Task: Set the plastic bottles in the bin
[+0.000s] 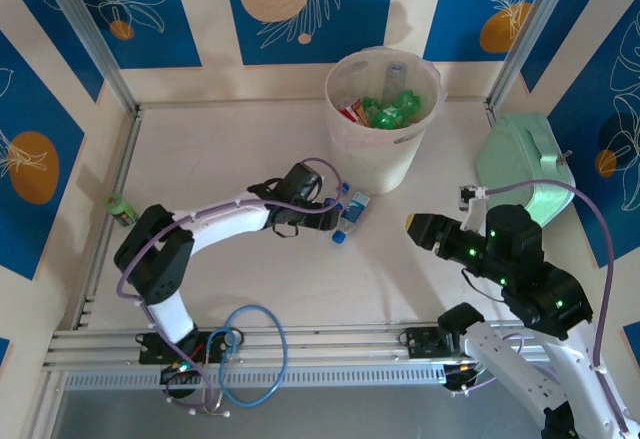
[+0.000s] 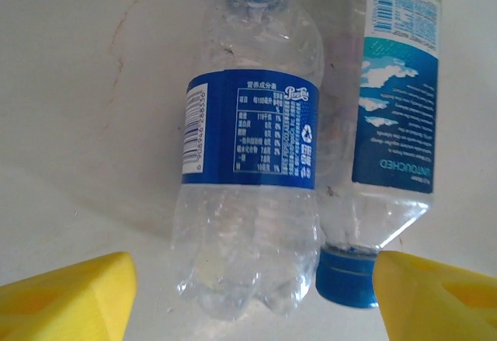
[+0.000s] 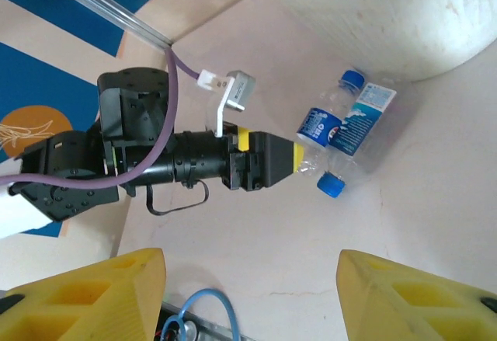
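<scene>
Two clear plastic bottles lie side by side on the table just left of the bin (image 1: 385,124): one with a dark blue label (image 2: 252,147) and one with a pale blue label (image 2: 392,100), its blue cap (image 2: 345,275) pointing the opposite way. My left gripper (image 2: 252,306) is open, its yellow fingers (image 2: 70,302) straddling the first bottle's base and the second's cap; a gap shows on the left side. From above it sits at the bottles (image 1: 352,214). The bin holds several green and red-labelled bottles. My right gripper (image 3: 252,298) hovers open over bare table, nothing between its fingers.
A small green bottle (image 1: 120,207) lies against the left rail. A mint-green case (image 1: 525,164) stands at the right, behind my right gripper (image 1: 413,224). A blue cable loop (image 1: 255,354) hangs at the near rail. The left arm (image 3: 155,162) stretches across the right wrist view.
</scene>
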### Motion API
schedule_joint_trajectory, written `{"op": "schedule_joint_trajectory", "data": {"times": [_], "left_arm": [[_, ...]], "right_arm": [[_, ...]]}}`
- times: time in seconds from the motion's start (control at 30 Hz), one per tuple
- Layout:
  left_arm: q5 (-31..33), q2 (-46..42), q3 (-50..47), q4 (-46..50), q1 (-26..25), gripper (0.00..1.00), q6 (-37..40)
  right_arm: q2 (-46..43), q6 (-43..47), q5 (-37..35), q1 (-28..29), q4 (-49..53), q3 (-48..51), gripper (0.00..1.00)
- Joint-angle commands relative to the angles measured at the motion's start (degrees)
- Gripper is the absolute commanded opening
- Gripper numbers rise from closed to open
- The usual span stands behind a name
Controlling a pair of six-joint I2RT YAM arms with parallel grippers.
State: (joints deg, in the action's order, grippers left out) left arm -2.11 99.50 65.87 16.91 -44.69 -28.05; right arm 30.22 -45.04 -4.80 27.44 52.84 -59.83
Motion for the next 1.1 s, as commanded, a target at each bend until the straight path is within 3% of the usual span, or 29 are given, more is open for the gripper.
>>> {"op": "schedule_joint_trajectory", "data": {"times": [0.0, 0.17, 0.77, 1.07], "left_arm": [[0.73, 1.68, 2.53, 0.8, 0.2, 0.79, 1.0], [4.05, 3.86, 3.64, 2.66, 0.25, 0.76, 2.1], [-0.3, 12.2, 10.77, 8.38, 0.28, 0.75, 2.92], [-2.72, 7.9, 8.65, 10.0, 0.08, 0.57, 1.53]], "right_arm": [[0.23, -2.06, -0.14, 0.59, -0.54, 0.17, 0.6], [2.18, -2.26, 0.85, 1.36, -2.32, -0.37, 0.58], [3.8, -2.78, -2.45, 5.51, -3.82, -1.95, 0.57], [4.03, -2.97, -4.07, 6.48, -3.77, -2.02, 0.57]]}}
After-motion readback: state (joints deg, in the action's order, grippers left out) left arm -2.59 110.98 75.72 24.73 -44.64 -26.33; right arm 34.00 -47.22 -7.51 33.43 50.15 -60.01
